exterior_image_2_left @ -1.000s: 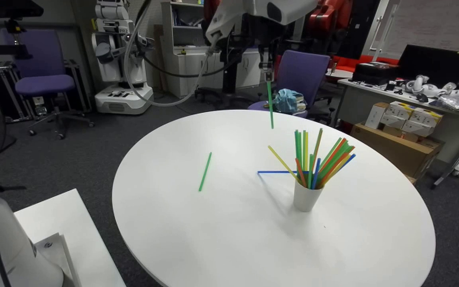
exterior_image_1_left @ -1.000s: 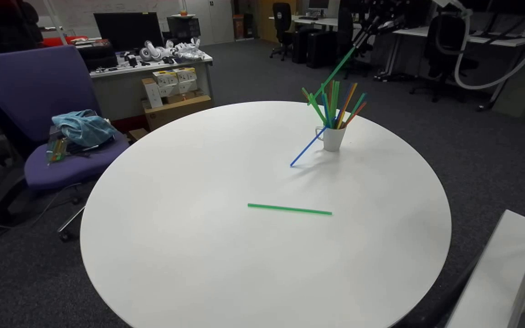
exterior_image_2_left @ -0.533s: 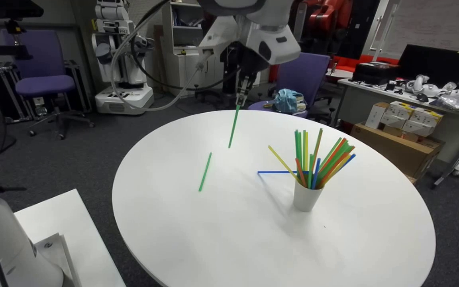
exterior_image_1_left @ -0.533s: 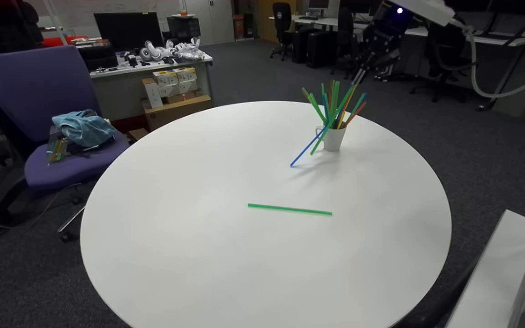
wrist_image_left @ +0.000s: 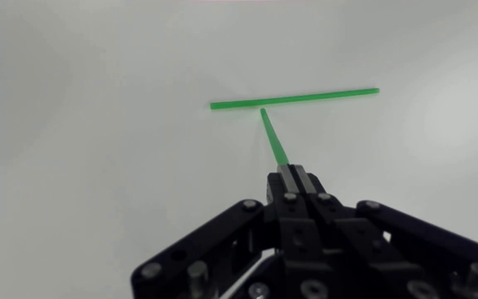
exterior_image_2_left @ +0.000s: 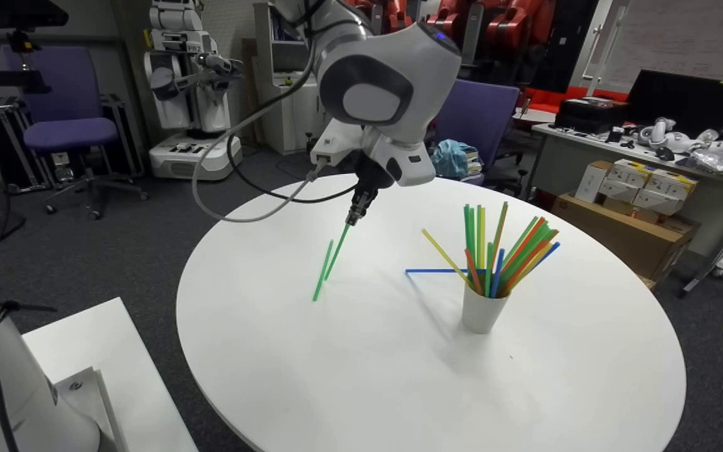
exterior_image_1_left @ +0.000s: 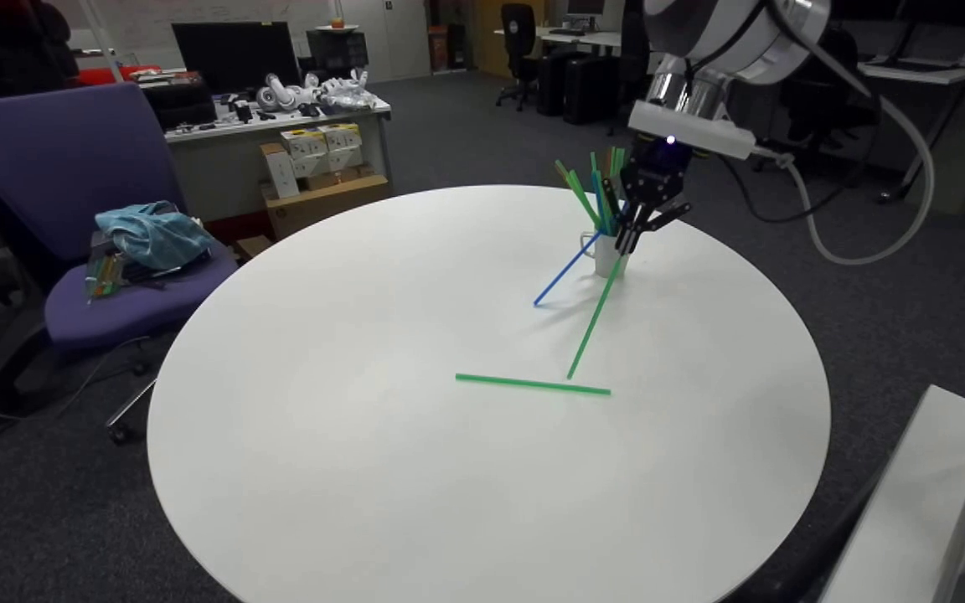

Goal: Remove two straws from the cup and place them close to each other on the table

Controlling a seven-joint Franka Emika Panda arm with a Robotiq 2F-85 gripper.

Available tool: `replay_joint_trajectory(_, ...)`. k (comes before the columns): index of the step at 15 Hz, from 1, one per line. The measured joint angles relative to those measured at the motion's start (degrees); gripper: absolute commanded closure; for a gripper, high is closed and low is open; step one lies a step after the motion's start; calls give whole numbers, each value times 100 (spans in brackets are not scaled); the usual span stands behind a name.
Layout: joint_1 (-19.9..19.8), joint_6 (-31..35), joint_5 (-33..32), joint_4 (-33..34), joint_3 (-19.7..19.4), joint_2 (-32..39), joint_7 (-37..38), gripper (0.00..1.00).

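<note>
Green straw [wrist_image_left: 274, 141], slim, straight, pinched aslant in your end effector [wrist_image_left: 291, 167]; twin straw [wrist_image_left: 295, 99] flat on smooth round bench [exterior_image_1_left: 348, 452].

Straws [exterior_image_2_left: 498, 270] in cup [exterior_image_2_left: 484, 314] on table [exterior_image_2_left: 386, 376]; another straw [exterior_image_1_left: 533, 384] on table, well apart.

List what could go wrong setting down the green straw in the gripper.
The held straw ends close to the lying straw, so lowering it might nudge that one. The gripper pinches the slanting held straw near its upper end; released, it may drop or roll and land crosswise.
</note>
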Motion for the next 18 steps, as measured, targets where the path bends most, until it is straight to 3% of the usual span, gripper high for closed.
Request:
replay_joint_trajectory(5, 323, 1988, 179, -484, 355, 117, -100, 100)
replay_joint_trajectory(8, 402, 2726, 307, -700, 502, 117, -162, 100)
replay_joint_trajectory(9, 407, 2817, 312, -748, 533, 117, -165, 92)
replay_joint_trajectory(10, 407, 2837, 313, -784, 554, 117, -166, 71)
replay_joint_trajectory(18, 396, 2837, 276, -906, 557, 121, -182, 13)
